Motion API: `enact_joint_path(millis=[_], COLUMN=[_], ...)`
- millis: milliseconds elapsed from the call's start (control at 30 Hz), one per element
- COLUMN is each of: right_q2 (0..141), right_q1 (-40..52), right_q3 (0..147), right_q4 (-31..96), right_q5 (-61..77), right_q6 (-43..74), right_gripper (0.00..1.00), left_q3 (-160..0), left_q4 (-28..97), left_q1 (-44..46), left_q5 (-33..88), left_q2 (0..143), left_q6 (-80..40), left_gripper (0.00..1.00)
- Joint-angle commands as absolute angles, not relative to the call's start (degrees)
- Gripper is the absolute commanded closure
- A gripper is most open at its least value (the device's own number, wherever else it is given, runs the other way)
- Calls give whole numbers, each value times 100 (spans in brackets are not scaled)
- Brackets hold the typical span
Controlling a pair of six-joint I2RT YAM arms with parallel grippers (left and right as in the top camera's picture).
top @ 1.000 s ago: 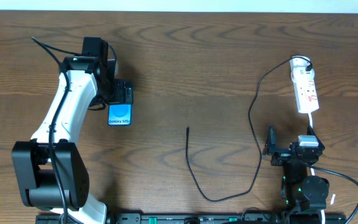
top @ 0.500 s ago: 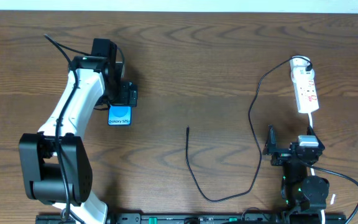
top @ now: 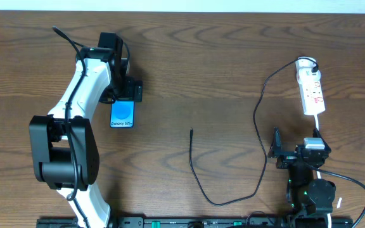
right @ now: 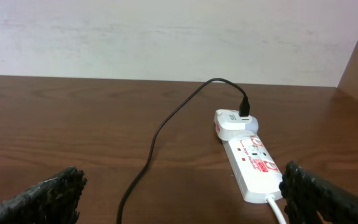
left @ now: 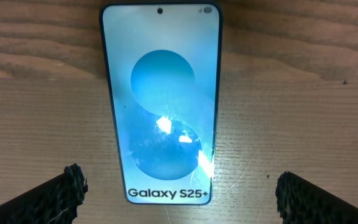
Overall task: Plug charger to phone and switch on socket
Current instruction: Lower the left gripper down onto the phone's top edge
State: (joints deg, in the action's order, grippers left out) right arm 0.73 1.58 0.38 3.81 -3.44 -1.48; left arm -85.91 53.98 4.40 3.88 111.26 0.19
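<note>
One phone [top: 122, 114], one charger [top: 191, 152], one socket [top: 311, 92] — and two arms — left [top: 84, 88], right [top: 309, 155].

Bright blue phone [left: 161, 106] screen with dark frame, white socket [right: 250, 161] with red marks, black charger [top: 258, 126] cable, brown wood-grain table [top: 208, 69]

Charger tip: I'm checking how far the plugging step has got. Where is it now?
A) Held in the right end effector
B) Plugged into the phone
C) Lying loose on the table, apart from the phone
C: in the overhead view the charger tip lies loose on the table, with bare wood between it and the phone.
</note>
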Motion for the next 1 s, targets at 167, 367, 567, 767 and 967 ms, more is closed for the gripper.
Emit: enact_joint_path(millis=[167, 367, 567, 767, 967], right_q2=[32, 32, 32, 32, 32], right_q1=[193, 193, 193, 193, 193], right_q3=[32, 32, 32, 32, 32], right_q4=[401, 401, 403, 403, 403], right_q5=[-395, -395, -395, -395, -395], right_q6=[-69, -69, -71, -69, -71], right_gripper=[1, 1, 1, 1, 1], left_q3=[-8733, -8646, -8556, -8556, -8556], left_q4=[5406, 5271, 5148, 5135, 5118], left_q1=[447, 447, 447, 447, 447], left_q5=[189, 191, 189, 189, 189], left_q2=[11163, 11185, 11222, 11404, 11716], left_q6=[-3, -3, -5, -3, -3], left_gripper=[0, 0, 0, 0, 0])
